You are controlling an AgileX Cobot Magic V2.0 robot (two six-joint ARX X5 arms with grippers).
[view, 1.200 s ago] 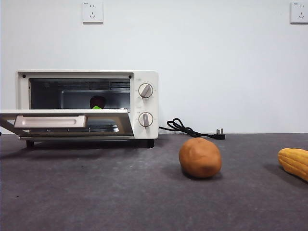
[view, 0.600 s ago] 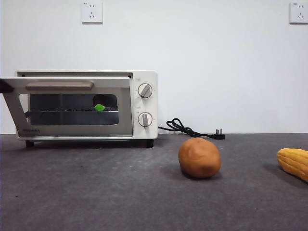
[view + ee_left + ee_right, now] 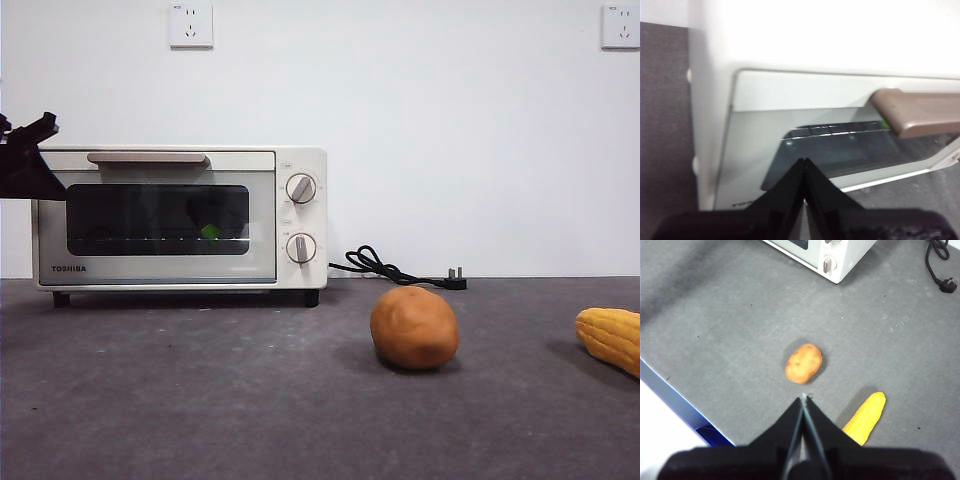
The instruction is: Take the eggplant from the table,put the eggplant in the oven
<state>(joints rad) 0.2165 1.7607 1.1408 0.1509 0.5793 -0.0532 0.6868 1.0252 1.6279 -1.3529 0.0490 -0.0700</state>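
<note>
Eggplant (image 3: 210, 232): you see only its green stem end through the glass, centre-left of the front view; it lies inside the oven (image 3: 180, 218) on the rack, off the table (image 3: 250, 390).
Door: it looks closed flush, with the handle (image 3: 147, 158) along the top edge of the oven front.
Risk: if the door is not fully latched, it could drop open, so check the seam before you retreat.
Risk two: the left gripper (image 3: 804, 170) is close to the oven's front corner; a careless pull-away could clip the handle or nudge the oven.
Left arm pose: you find it at the far left edge of the front view, level with the oven top, jaws pressed together on nothing.
Right arm pose: right gripper (image 3: 803, 402) hangs high over the potato (image 3: 803, 363) and corn (image 3: 865, 417), jaws together, carrying nothing.
</note>
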